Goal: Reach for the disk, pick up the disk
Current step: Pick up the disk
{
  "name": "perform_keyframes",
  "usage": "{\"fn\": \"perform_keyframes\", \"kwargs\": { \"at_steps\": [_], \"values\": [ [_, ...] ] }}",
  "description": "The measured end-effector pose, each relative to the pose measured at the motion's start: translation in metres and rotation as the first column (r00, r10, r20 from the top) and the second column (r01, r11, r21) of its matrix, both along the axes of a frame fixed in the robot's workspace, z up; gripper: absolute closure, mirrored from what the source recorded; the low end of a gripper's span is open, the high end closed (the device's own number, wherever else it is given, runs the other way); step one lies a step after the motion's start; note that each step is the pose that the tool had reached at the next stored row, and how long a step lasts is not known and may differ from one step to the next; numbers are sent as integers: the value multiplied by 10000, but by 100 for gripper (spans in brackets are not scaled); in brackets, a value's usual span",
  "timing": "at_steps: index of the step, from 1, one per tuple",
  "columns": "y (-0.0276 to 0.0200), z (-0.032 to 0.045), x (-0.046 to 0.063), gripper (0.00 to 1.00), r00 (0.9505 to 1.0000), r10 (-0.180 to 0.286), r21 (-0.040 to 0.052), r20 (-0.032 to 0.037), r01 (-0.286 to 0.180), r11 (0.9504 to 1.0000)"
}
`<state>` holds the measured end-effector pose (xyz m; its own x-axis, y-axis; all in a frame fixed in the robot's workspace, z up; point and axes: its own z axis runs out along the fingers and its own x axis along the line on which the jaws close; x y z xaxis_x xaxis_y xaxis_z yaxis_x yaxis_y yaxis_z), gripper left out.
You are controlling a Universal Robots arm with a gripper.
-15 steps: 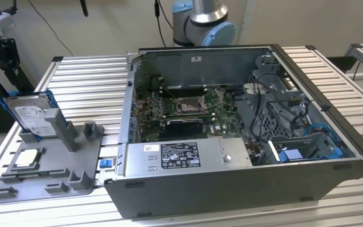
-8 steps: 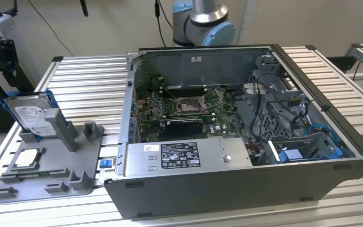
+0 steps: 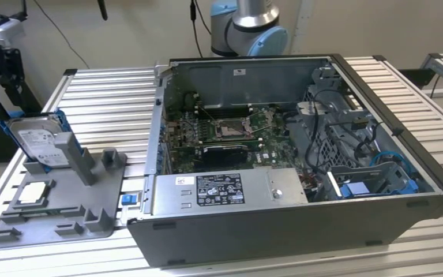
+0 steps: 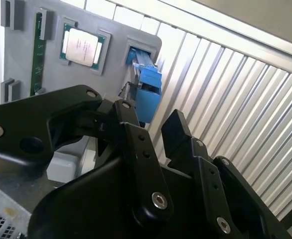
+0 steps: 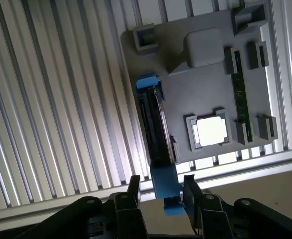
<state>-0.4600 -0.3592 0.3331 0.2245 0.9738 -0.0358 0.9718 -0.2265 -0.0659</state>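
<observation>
disk [image 3: 35, 138]: stands on edge in a slot at the rim of the fixture [image 3: 60, 222], toward the exterior view's left; blue bracket round it; a grey post [image 3: 77, 157] just beside its label face.

room: bare slatted table [image 3: 106, 98] lies beyond that rim, open on the disk's outer side; the open case [image 3: 283, 231] stands at the exterior view's right, apart from the disk.

pincer [image 3: 4, 112]: hangs at the disk's upper corner on the exterior view's left; fingers apart, clamped on nothing; in the first wrist view the pincer [image 5: 161, 189] straddles the blue end of the disk [image 5: 157, 129], one finger [image 5: 134, 191] on each side; a gap shows on one side, the other side runs close to the bracket, and contact there cannot be told; in the second wrist view the pincer [image 4: 151, 117] has the disk's [image 4: 148, 87] bracket between and just past its tips.

views: the exterior view gives the label face and the case; the first wrist view gives the disk's thin edge, with the chip [image 5: 211, 130] and memory stick [image 5: 239, 84] seated apart from it.
</observation>
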Motion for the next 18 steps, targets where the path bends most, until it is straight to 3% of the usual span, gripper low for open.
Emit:
{"fn": "perform_keyframes", "kwargs": {
  "at_steps": [3,6,18],
  "values": [
    [-24,-1,7,0,10000,18,-7,-54,-18,10000],
    [-27,-43,6,0,10000,74,-10,-56,-74,10000],
    [-28,-263,7,0,9997,223,-10,17,-223,9998]
  ]
}}
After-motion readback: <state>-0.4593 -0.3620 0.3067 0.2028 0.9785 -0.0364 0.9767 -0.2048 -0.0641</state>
